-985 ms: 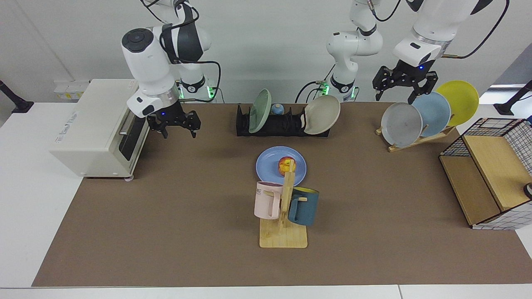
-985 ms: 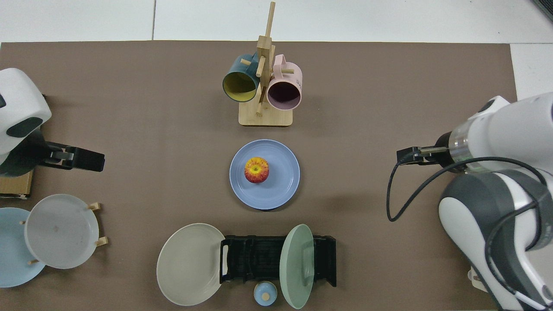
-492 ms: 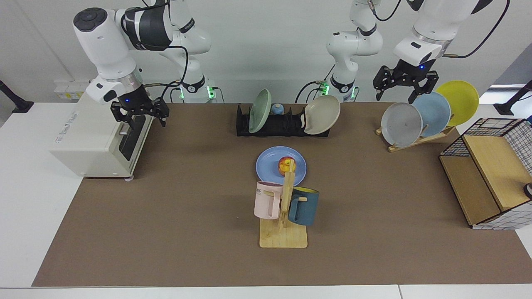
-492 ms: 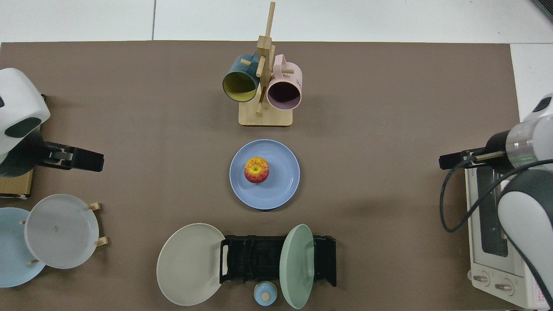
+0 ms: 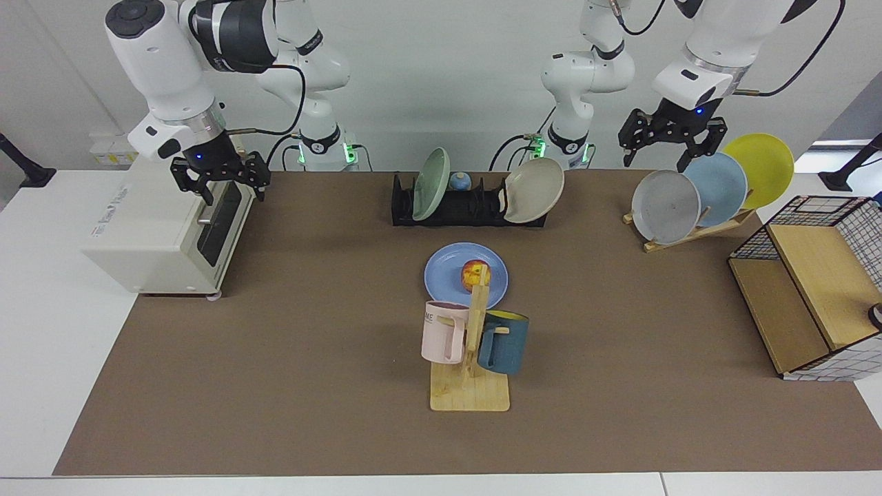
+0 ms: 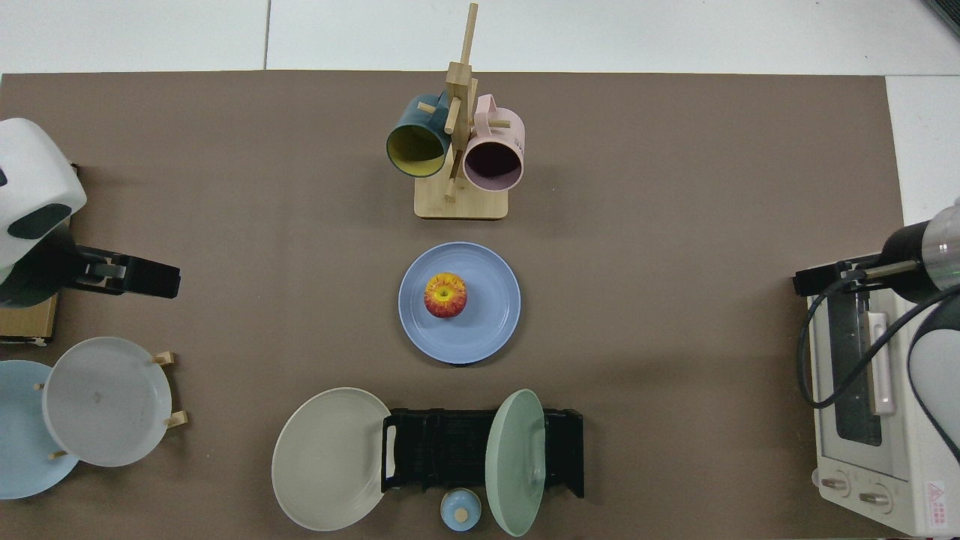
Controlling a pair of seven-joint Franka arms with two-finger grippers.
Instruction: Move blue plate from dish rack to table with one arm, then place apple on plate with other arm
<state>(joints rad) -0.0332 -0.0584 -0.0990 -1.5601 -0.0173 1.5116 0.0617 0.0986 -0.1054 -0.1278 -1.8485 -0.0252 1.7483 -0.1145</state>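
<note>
We find the small red-and-yellow apple [image 6: 445, 295] sitting on the round periwinkle-blue plate [image 6: 487, 322], a little off the plate's middle, and the plate lies flat on the brown-matted tabletop [image 6: 675, 150], between the wooden mug tree [image 6: 459, 154] and the long black slotted dish rack [image 6: 450, 450]. Lying flat with its raised rim up, the plate gives the apple a stable seat, so by our reading both steps of the task are done.

The rack holds a sage-green plate [image 5: 431, 184] upright in its dividers and a beige plate [image 5: 534, 190] leaning at one end.

Both arms stand clear of the plate. The right pincer [image 5: 219, 180] hangs released and empty above the white toaster oven [image 5: 158, 227]. The left pincer [image 5: 663, 146] hovers spread and empty above the slanted wooden plate rack [image 5: 696, 231], high up and off to the side of its grey plate [image 5: 665, 207]. We judge each is parked where it cannot knock the plate.
</note>
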